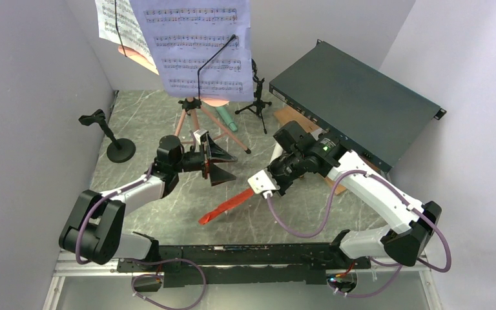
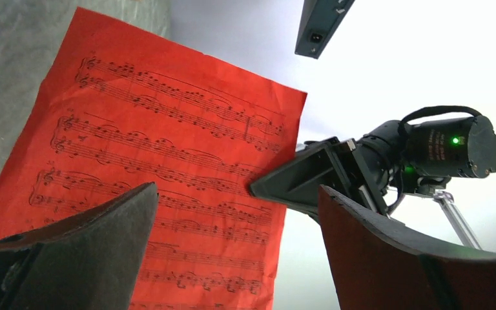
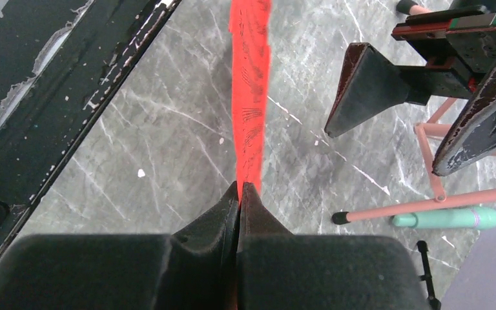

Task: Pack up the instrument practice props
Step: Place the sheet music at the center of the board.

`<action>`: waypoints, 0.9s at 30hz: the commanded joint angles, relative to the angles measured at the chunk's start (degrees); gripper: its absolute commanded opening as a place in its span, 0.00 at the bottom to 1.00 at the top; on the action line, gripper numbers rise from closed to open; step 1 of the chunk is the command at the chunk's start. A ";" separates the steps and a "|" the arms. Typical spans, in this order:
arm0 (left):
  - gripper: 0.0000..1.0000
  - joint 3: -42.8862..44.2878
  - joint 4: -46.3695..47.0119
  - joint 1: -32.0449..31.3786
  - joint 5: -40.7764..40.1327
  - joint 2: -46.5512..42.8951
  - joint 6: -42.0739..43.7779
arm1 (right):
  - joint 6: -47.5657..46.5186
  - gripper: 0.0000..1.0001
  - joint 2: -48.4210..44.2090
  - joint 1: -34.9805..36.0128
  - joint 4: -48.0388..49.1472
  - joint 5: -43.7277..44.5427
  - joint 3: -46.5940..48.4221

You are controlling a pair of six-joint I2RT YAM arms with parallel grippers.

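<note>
My right gripper (image 1: 253, 192) is shut on one edge of the red sheet-music page (image 1: 225, 206), which it holds edge-on above the table. In the right wrist view the closed jaws (image 3: 239, 192) pinch the red page (image 3: 250, 90). My left gripper (image 1: 223, 163) is open, facing the page (image 2: 168, 181) a little way off, with nothing between its fingers (image 2: 97, 245). The pink tripod (image 1: 194, 119) at the back carries the lavender page (image 1: 197, 45) and a white page (image 1: 119, 26). A green microphone (image 1: 227, 119) lies by its legs.
A black round-based microphone mount (image 1: 111, 139) stands at the back left, and a black tripod mount (image 1: 256, 97) at the back middle. The large dark green box (image 1: 355, 106) fills the back right, over a brown wooden board (image 1: 289, 116).
</note>
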 commanded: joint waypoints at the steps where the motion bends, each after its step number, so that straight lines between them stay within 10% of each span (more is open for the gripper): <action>1: 0.98 3.24 -5.06 0.16 3.54 -3.69 2.31 | -0.09 0.00 -2.33 -0.03 2.53 -1.19 -0.09; 5: 0.99 5.58 -19.97 1.91 2.54 -4.26 12.15 | -0.44 0.00 -1.91 0.01 -0.80 -2.49 6.05; 15: 1.00 1.18 -4.08 3.46 6.60 1.67 0.73 | 2.20 0.00 1.20 0.06 -4.12 -2.14 21.38; 27: 0.92 -2.37 25.70 3.02 7.03 5.49 -19.79 | 3.64 0.00 -3.00 0.08 10.68 3.46 -4.77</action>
